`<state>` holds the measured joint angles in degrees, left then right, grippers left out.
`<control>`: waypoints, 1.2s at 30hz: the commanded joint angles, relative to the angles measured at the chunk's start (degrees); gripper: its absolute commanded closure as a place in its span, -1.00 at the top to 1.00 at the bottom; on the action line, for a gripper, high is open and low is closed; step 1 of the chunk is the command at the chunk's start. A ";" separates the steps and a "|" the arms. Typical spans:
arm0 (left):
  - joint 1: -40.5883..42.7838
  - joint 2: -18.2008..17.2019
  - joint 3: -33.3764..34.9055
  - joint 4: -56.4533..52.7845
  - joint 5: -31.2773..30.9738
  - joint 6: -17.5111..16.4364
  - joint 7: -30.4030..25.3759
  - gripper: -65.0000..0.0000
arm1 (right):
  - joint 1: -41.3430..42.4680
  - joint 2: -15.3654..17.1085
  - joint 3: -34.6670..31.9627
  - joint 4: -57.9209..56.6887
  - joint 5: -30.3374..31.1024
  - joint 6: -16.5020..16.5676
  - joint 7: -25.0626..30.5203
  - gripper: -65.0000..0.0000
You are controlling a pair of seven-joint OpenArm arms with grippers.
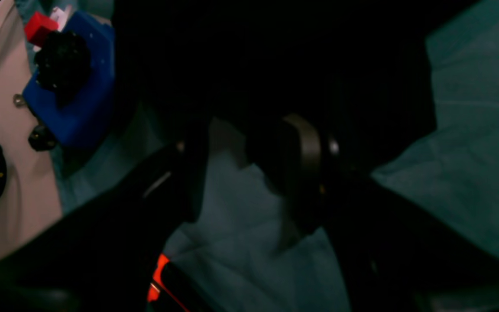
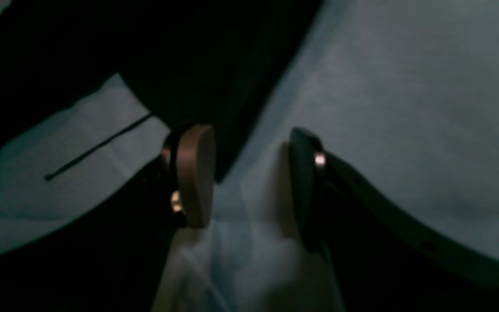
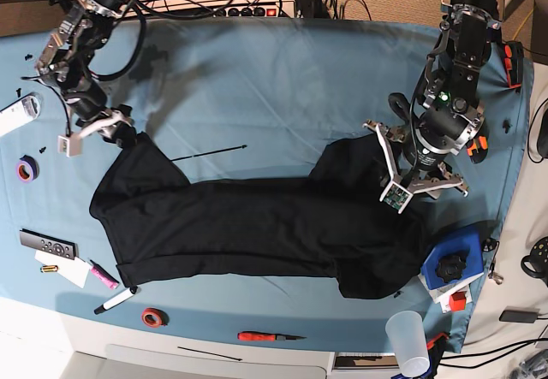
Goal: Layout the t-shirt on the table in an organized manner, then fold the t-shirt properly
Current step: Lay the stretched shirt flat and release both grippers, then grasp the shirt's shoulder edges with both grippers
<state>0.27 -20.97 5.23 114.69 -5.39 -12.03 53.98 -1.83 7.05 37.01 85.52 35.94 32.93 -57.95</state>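
Your left claw [image 1: 249,173] is wide open and holds nothing. The black t-shirt [image 3: 248,225] edge sits just ahead of its fingers, with bare blue table [image 3: 274,79] under them. Your right claw [image 2: 249,182] is wide open too and empty. The shirt's corner lies by its left finger [image 2: 195,173]. There is lots of open table to its right.

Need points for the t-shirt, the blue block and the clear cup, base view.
t-shirt [image 3: 248,229]: base view, middle of the body.
blue block [image 3: 462,251]: base view, top face.
clear cup [image 3: 408,340]: base view, side wall.
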 commanded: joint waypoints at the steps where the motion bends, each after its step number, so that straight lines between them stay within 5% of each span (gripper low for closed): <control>1: -0.92 -0.28 -0.26 1.05 0.28 0.39 -1.31 -0.18 | 0.90 0.39 -0.66 1.05 -0.85 -0.66 2.60 -0.14; 5: -0.92 -0.31 -0.26 1.05 0.28 0.39 -1.40 -0.18 | 0.87 0.24 -4.63 0.98 -8.41 -7.98 8.90 -0.14; 10: -0.92 -0.31 -0.26 1.05 0.28 0.39 -1.46 -0.18 | 0.85 0.04 -11.15 0.98 -9.35 -8.96 8.24 -0.14; 14: -0.92 -0.31 -0.26 1.05 0.28 0.39 -1.42 -0.18 | 0.87 -1.66 -14.10 0.98 -13.92 -13.99 9.90 -0.14; 18: -0.92 -0.31 -0.26 1.05 0.28 0.37 -1.44 -0.18 | 0.87 -3.23 -14.08 0.98 -15.08 -13.88 9.77 -0.17; 22: -0.92 -0.31 -0.26 1.05 0.24 0.39 -1.46 -0.18 | 0.87 -3.23 -14.03 1.01 -17.03 -13.88 8.66 -1.00; 27: -0.90 -0.28 -0.26 1.05 -0.83 0.35 -1.44 -0.18 | 0.90 -3.21 -13.16 1.07 -20.35 -12.85 9.49 -1.00; 29: -0.87 -0.28 -0.24 1.03 -4.50 -2.64 -1.42 -0.18 | 0.92 -3.21 -12.33 1.07 -20.35 -12.13 10.05 -1.00; 33: 0.48 -0.33 -0.04 0.96 -6.67 -18.67 -1.44 -0.17 | 1.18 -3.15 -11.34 1.07 -20.15 -10.84 9.90 -1.00; 36: 2.45 -0.81 -0.04 0.66 -5.88 -21.68 -2.12 -0.12 | 1.22 -2.27 -11.43 1.07 -20.13 -10.86 9.90 -1.00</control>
<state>3.62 -21.30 5.52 114.50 -10.96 -33.95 53.06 -0.93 3.97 25.45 86.35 17.82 22.55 -46.26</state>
